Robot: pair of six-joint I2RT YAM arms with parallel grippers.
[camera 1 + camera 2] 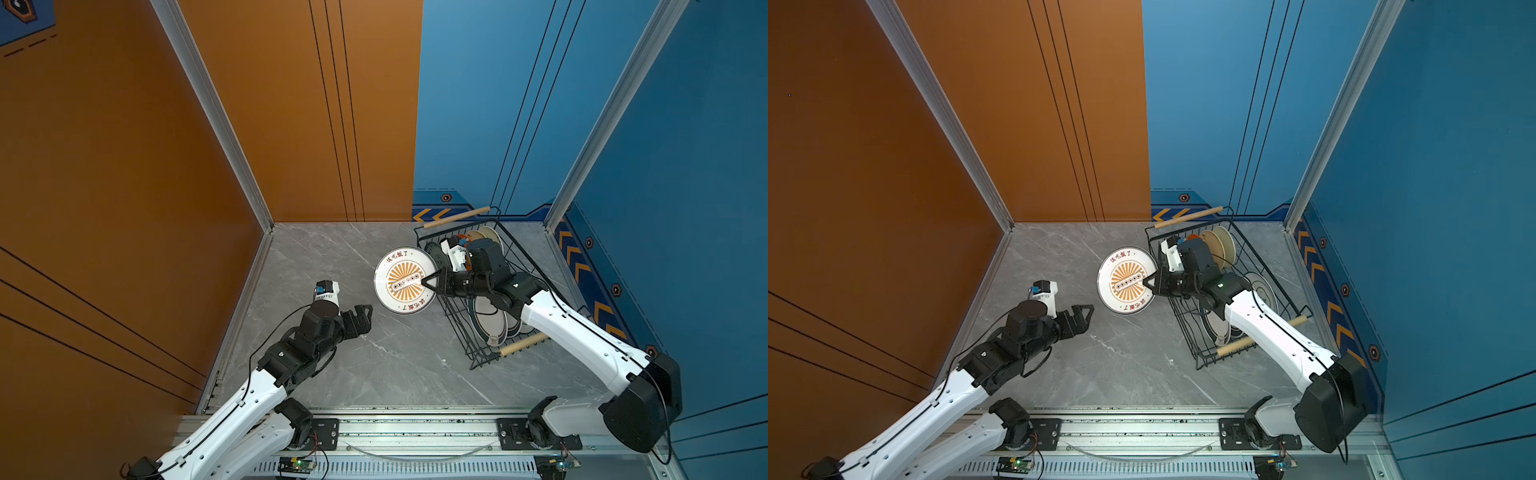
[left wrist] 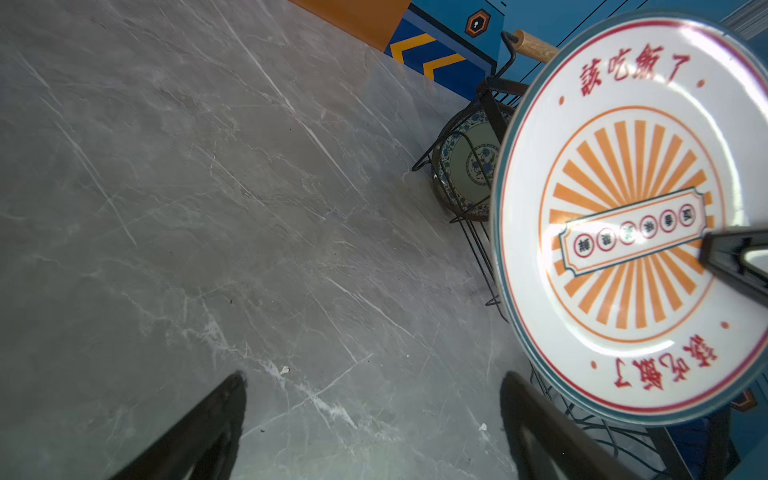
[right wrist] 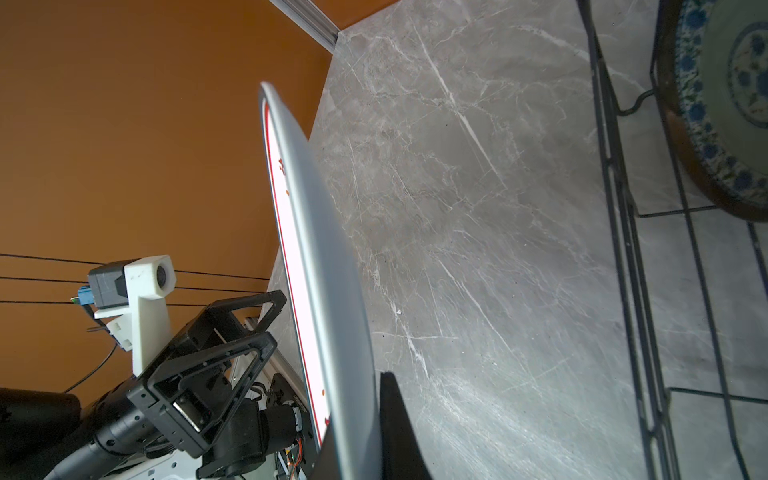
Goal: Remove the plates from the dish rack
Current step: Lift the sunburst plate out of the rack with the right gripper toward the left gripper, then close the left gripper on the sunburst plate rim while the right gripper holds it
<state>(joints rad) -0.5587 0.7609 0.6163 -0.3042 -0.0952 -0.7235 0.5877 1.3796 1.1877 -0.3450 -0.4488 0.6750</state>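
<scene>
The right gripper [image 1: 428,282] pinches the right edge of the white plate with orange rays [image 1: 400,289], held up just left of the dish rack [image 1: 484,358]. More plates [image 1: 490,322] stand inside it. The left gripper [image 1: 365,319] is spread wide, nearer and left, apart.

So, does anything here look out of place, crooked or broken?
Nothing is broken or spilled. Only the dish rack stands askew: it lies diagonally to the edges of the table, near the far right corner. The sunburst plate hangs tilted above the table, but the right gripper is shut on it.
</scene>
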